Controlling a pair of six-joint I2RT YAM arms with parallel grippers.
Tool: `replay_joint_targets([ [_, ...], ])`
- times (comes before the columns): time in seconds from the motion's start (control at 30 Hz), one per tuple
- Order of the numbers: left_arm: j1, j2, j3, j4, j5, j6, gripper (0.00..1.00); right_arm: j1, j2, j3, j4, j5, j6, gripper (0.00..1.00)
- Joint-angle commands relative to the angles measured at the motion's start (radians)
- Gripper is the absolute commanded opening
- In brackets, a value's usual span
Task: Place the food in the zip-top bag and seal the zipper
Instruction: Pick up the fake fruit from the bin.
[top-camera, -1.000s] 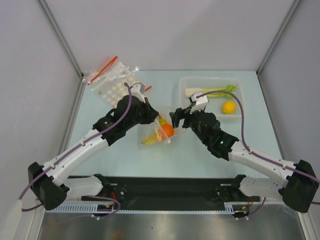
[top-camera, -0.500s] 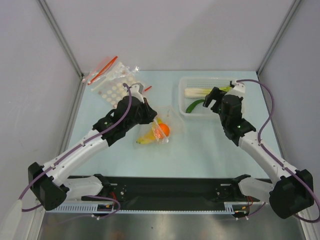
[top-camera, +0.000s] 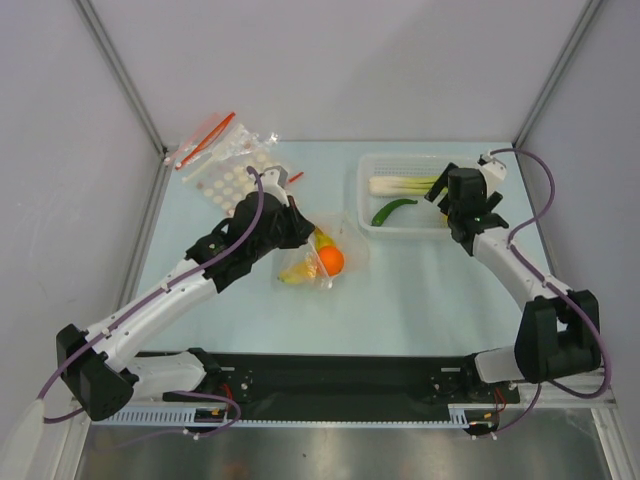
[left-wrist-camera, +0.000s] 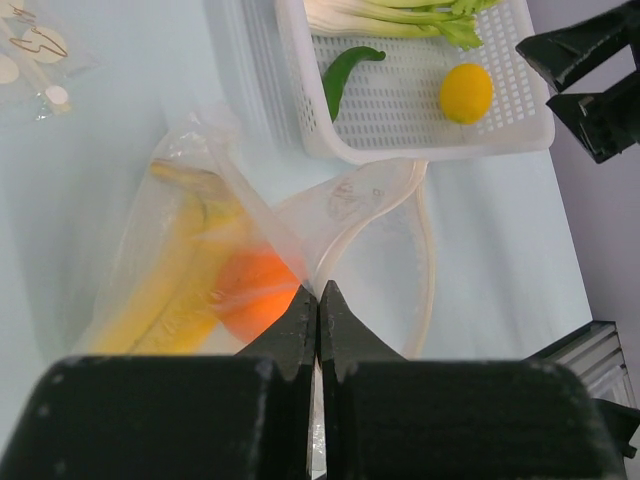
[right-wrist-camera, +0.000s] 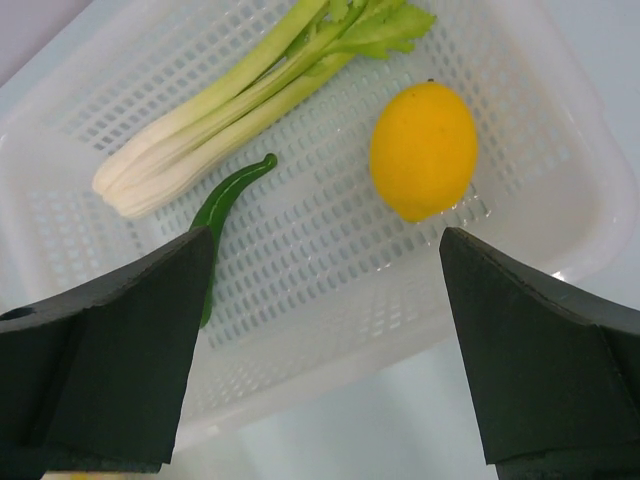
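1. Pinching the bag (left-wrist-camera: 340, 205) at its rim with the left gripper (left-wrist-camera: 318, 305), jaws clamped tight, just left of the basket (left-wrist-camera: 440, 150).
2. Already bagged: banana (left-wrist-camera: 180, 270) and orange (left-wrist-camera: 255, 300).
3. Hovering above the basket with the right gripper (right-wrist-camera: 325, 250), jaws wide apart.
4. Lying in the basket: lemon (right-wrist-camera: 424, 150), celery (right-wrist-camera: 230, 110), green vegetable (right-wrist-camera: 225, 200).

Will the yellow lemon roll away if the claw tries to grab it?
Probably a little: the lemon looks rounded and smooth, so it may roll or slip. The basket walls should stop it. It looks firm, so the open right claw likely won't squash it.
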Motion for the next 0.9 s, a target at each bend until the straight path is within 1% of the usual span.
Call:
replay_joint_targets([
  [0.0, 0.007, -0.01, 0.009, 0.043, 0.001, 0.017, 0.0, -0.004, 0.07, 0.112, -0.031, 0.09, -0.017, 1.0],
  [0.2, 0.007, -0.014, 0.012, 0.039, 0.002, 0.021, 0.0, -0.017, 0.263, 0.25, -0.111, 0.172, -0.059, 1.0],
  [0.33, 0.007, -0.019, 0.012, 0.04, 0.001, 0.021, 0.0, -0.04, 0.34, 0.281, -0.12, 0.16, -0.056, 1.0],
  [0.47, 0.007, -0.019, 0.008, 0.04, -0.005, 0.022, 0.0, -0.067, 0.405, 0.291, -0.096, 0.159, -0.05, 1.0],
  [0.67, 0.007, 0.001, 0.012, 0.039, -0.004, 0.022, 0.0, -0.113, 0.546, 0.334, -0.134, 0.123, -0.007, 0.98],
  [0.73, 0.007, 0.007, 0.012, 0.039, -0.004, 0.024, 0.0, -0.129, 0.555, 0.319, -0.111, 0.064, 0.019, 0.92],
  [0.77, 0.007, 0.007, 0.014, 0.039, -0.005, 0.024, 0.0, -0.13, 0.543, 0.308, -0.103, 0.048, 0.031, 0.85],
  [0.83, 0.007, 0.007, 0.012, 0.036, -0.008, 0.025, 0.0, -0.126, 0.517, 0.269, -0.06, 0.033, 0.041, 0.76],
  [0.87, 0.007, 0.006, 0.012, 0.036, -0.01, 0.025, 0.0, -0.124, 0.483, 0.255, -0.05, 0.033, 0.042, 0.66],
])
